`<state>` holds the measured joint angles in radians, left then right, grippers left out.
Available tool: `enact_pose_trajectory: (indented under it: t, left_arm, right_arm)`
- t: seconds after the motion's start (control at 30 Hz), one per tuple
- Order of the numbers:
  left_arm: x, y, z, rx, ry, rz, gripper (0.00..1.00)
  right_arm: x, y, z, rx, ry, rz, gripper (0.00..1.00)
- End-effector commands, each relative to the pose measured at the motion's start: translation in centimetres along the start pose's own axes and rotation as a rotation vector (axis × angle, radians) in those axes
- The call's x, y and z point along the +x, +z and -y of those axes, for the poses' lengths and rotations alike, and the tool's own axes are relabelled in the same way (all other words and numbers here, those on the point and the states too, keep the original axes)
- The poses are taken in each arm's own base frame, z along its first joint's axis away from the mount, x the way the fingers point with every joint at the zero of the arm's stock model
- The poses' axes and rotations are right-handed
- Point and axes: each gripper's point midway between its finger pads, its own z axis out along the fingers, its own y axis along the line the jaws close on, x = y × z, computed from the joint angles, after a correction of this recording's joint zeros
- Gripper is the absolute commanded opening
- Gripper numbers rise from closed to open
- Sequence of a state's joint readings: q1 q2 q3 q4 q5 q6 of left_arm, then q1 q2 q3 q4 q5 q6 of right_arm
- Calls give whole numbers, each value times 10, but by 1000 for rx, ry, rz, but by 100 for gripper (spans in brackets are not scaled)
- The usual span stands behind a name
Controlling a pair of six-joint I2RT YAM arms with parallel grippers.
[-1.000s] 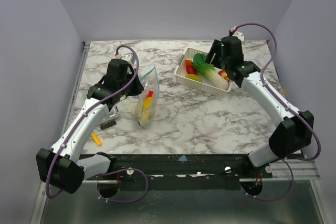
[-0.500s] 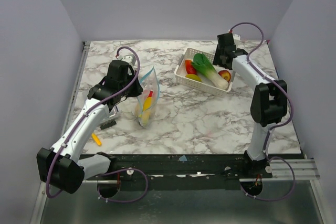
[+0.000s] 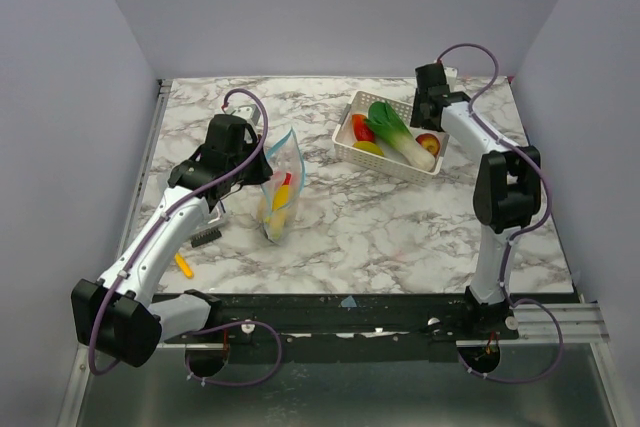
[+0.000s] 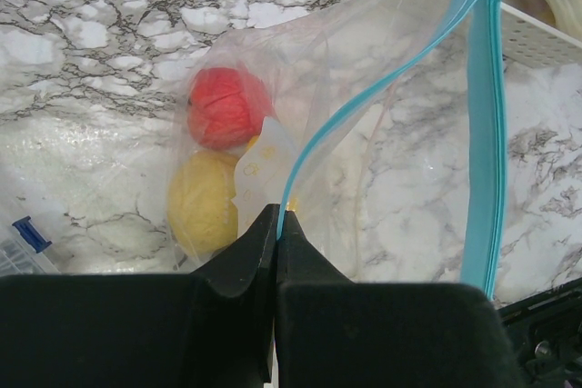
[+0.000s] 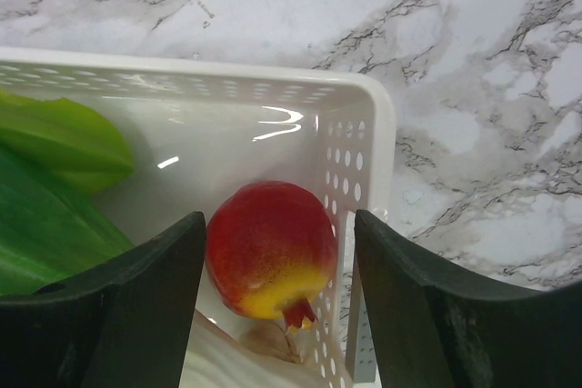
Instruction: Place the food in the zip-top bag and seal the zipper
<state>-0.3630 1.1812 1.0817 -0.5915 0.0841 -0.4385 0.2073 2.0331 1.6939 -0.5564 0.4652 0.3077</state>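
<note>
The clear zip-top bag (image 3: 278, 190) stands left of centre with a red fruit (image 4: 224, 106) and a yellow fruit (image 4: 201, 203) inside. My left gripper (image 3: 256, 163) is shut on the bag's light blue zipper (image 4: 486, 124) at its near end, and the mouth gapes open. My right gripper (image 5: 277, 223) is open over the white basket's far right corner. Its fingers straddle a red-and-yellow pomegranate (image 5: 268, 247), also seen from above (image 3: 428, 144); the right finger (image 5: 427, 306) is at the basket wall. It is not touching the fruit.
The white perforated basket (image 3: 352, 152) also holds a long green-and-white vegetable (image 3: 392, 131), a red piece and a yellow piece. A small orange item (image 3: 184, 265) and a dark object (image 3: 205, 235) lie by the left arm. Side walls stand close.
My right arm has folded back and swung its gripper to the basket's far right corner, over the pomegranate. My left gripper has stayed shut on the bag's zipper.
</note>
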Motion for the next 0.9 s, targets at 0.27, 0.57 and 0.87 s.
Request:
enact_pose_trajectory:
  t: [0.27,0.57,0.87]
  left_arm:
    - [3,5,-1,4,5,-16,0]
    - [4,6,0,11,2,-21,0]
    - [4,6,1,13,2,-21,0]
  right_arm:
    - [49,23,-7,-46,-67,-134,74]
    - [67,33,-1,-5,-97,-168,73]
    - [53,27,-7,-36,-90,-144,49]
